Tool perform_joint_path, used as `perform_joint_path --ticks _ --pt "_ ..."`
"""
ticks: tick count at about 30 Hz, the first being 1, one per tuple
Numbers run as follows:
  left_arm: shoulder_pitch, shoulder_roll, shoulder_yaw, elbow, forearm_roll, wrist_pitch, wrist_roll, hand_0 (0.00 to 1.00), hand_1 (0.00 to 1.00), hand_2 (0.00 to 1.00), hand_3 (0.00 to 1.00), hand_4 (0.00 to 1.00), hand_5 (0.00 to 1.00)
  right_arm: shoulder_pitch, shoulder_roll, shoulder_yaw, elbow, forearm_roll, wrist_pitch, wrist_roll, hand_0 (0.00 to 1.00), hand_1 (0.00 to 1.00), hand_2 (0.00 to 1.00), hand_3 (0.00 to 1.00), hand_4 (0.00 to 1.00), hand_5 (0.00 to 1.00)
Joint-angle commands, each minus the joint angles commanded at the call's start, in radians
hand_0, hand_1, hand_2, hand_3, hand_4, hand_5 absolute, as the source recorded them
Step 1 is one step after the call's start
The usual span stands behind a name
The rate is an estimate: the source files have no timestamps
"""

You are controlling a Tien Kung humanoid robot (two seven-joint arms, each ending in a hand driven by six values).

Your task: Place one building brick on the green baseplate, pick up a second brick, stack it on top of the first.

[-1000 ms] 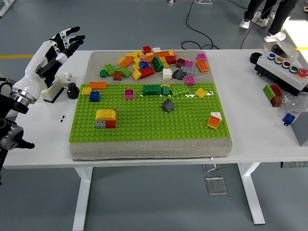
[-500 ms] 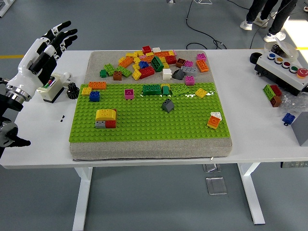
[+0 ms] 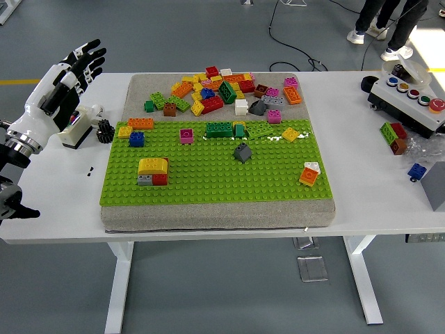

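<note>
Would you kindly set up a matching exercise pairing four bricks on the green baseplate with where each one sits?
Things:
1. dark grey sloped brick
2. orange brick with a white top
3. blue square brick
4. yellow curved brick

Places:
A. baseplate's right side, near the front
B. far left corner area
C. around the middle
D. left side, atop grey and red bricks

Pairs: 1-C, 2-A, 3-B, 4-D

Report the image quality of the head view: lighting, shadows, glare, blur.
Head view: even, bright overhead light; sharp across the green baseplate and loose brick pile; soft, faint shadows beside bricks; mild glare on the white table; the left hand is crisp, fingers spread, with no motion blur; slight wide-angle bowing at the edges.
</note>
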Motion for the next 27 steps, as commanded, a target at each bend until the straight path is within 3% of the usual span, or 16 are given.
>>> perform_joint_path --ticks 6,16,24,25,27 --pt "0.025 0.003 -0.001 -0.018 0.049 0.076 -0.020 0.998 0.932 0.918 0.977 0.998 0.811 -0.008 0.004 -0.007 0.000 0.004 -0.002 -0.003 0.758 0.686 0.732 0.744 0.972 0.485" --pt "0.059 -0.001 -0.009 -0.030 0.059 0.123 -0.028 0.998 0.900 0.909 0.979 0.998 0.802 -0.015 0.010 -0.007 0.000 0.014 -0.011 -0.002 0.756 0.686 0.732 0.735 0.963 0.483" --pt "0.048 -0.007 -0.017 -0.043 0.103 0.149 -0.028 0.985 0.894 0.906 0.945 0.998 0.772 -0.022 0.013 0.011 0.000 0.025 -0.018 0.001 0.754 0.685 0.728 0.724 0.956 0.481" --pt "0.045 -0.007 -0.019 -0.043 0.106 0.149 -0.027 0.979 0.896 0.902 0.911 0.998 0.613 -0.024 0.014 0.014 0.000 0.027 -0.018 0.001 0.753 0.683 0.729 0.718 0.947 0.484" --pt "0.042 -0.006 -0.021 -0.043 0.111 0.149 -0.026 0.979 0.896 0.902 0.911 0.998 0.613 -0.026 0.015 0.017 0.000 0.030 -0.018 0.002 0.753 0.683 0.729 0.718 0.947 0.484"
